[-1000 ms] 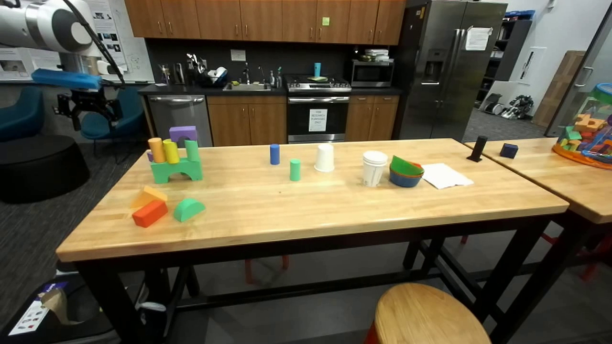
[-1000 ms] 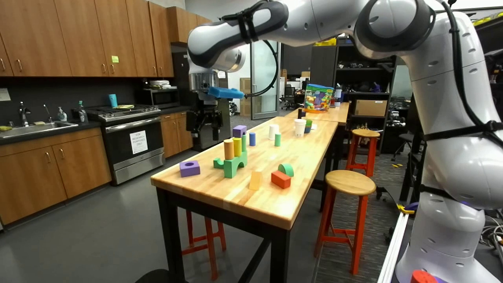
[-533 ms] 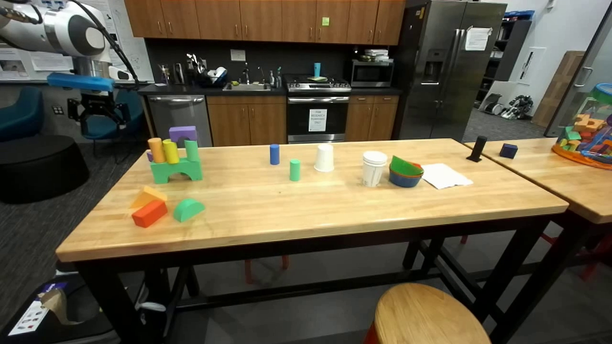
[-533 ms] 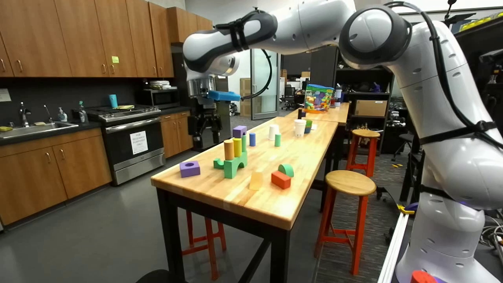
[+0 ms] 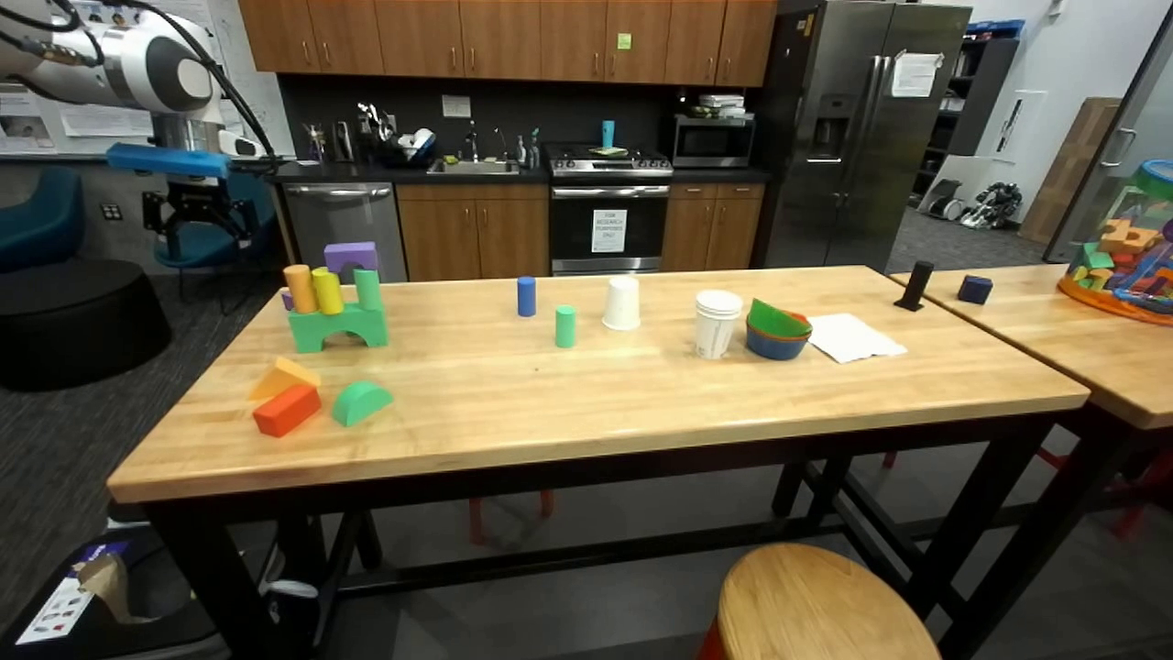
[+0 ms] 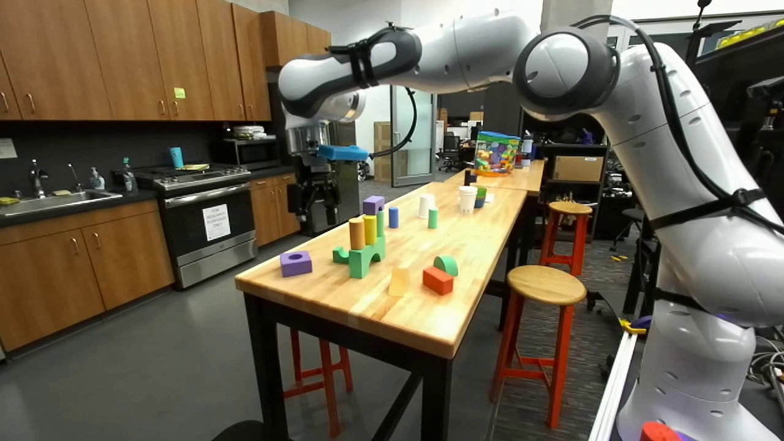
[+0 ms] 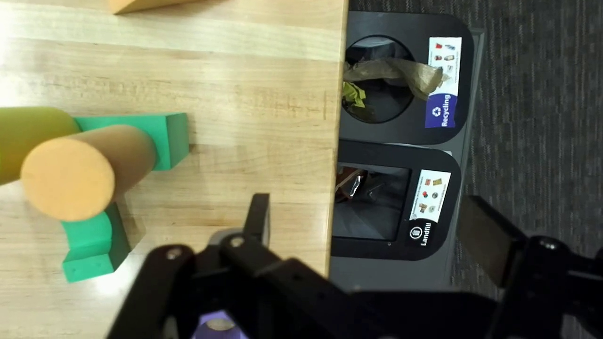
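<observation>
Gripper (image 7: 372,223): black, two-fingered, pointing down above the level of the light-wood table (image 5: 641,394) at its short end; fingers spread wide around a free gap. In the wrist view one finger shows against the wood, the other against dark grey carpet (image 7: 532,94).
Purple rectangular block with a round hole (image 6: 296,263): beneath the gripper and near it, flat on the tabletop, partly hidden by the gripper's linkage in the wrist view.
Green arch block (image 5: 341,318): below the gripper and off to one side, standing on the tabletop.
Orange cylinder (image 7: 68,179): upright on the arch, at the end nearest the gripper.
Yellow cylinder (image 5: 327,291): upright on the arch, just beyond the orange one.
Green cylinder (image 5: 368,290): upright on the arch, at the end farthest from the gripper.
Purple arch block (image 5: 351,254): on top of that green cylinder; whether the yellow one bears it too, I cannot tell.
Green curved block (image 7: 89,266): on the tabletop, between the green arch block and the purple holed one.
Loose blocks: orange wedge (image 5: 286,376), red rectangular block (image 5: 288,410) and green half-round block (image 5: 362,403), near one another, past the arch from the gripper.
Well away from the gripper: blue cylinder (image 5: 526,296), second green cylinder (image 5: 565,326), upturned white cup (image 5: 622,303), stacked white cups (image 5: 717,325).
Bins: black recycling bin (image 7: 417,132) and black landfill bin (image 7: 372,248), far below the gripper, past the table's edge.
</observation>
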Available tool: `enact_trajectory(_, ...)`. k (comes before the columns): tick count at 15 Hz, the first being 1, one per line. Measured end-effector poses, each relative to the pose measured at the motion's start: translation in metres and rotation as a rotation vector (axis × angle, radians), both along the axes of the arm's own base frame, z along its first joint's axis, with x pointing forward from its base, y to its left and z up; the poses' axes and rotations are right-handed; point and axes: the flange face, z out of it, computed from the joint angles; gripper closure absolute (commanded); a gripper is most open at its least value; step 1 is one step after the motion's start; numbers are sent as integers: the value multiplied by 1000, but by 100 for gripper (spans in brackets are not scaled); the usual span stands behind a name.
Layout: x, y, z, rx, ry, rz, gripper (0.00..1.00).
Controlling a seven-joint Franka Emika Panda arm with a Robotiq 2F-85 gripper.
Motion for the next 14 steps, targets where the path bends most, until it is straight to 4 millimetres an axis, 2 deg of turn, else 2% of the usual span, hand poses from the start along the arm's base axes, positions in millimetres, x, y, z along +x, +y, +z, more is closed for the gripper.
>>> enact_trajectory(5,12,4,-8,10,-47,-26,0)
enact_trajectory(10,7,25,-2,22,-62,3,0)
enact_trajectory(14,7,25,-2,22,-62,2,0)
